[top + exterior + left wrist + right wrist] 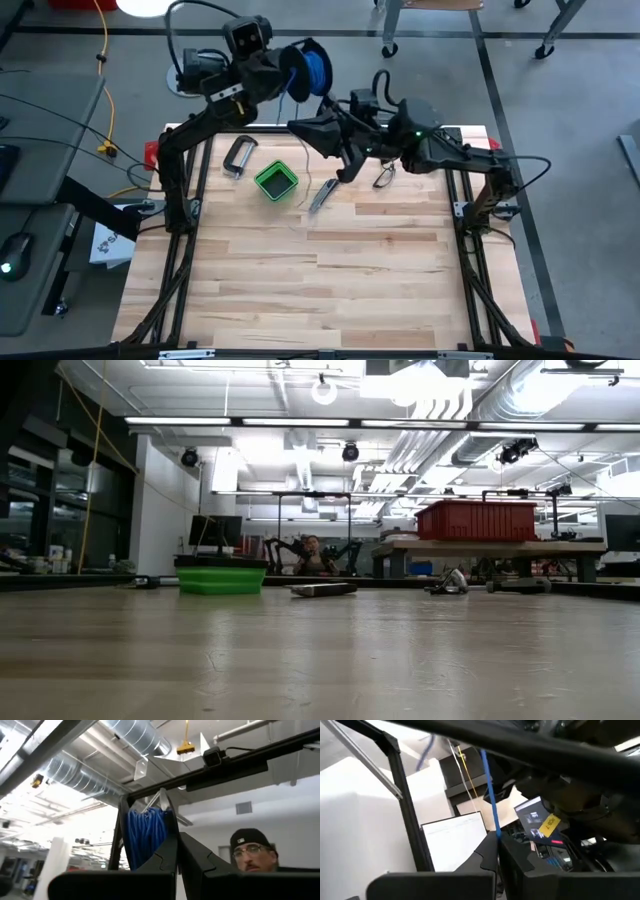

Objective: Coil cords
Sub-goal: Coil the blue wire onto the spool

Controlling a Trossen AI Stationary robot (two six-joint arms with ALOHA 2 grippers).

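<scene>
With my left gripper (177, 847) pressed together on the spool (312, 68), I hold it up in the upper middle of the high view, past the table's (330, 290) far edge. Blue wire (146, 837) is wound thick on the spool, filling the centre of my left wrist view just beyond the closed fingers. My right gripper (498, 842) sits just below the spool, near the top centre of the high view, and pinches the free strand, which runs as a thin blue line toward the top of the right wrist view. I judge I am mid-winding: one arm carries the reel, the other feeds the wire. Next I would need to carry the strand round the spool under light tension, without letting it slip from the fingers. Lower down, the green box (276, 181), a clamp (238, 157) and a small tool (322, 194) lie on the table, well apart from both grippers. A person (250, 851) shows at the lower right of the left wrist view.
</scene>
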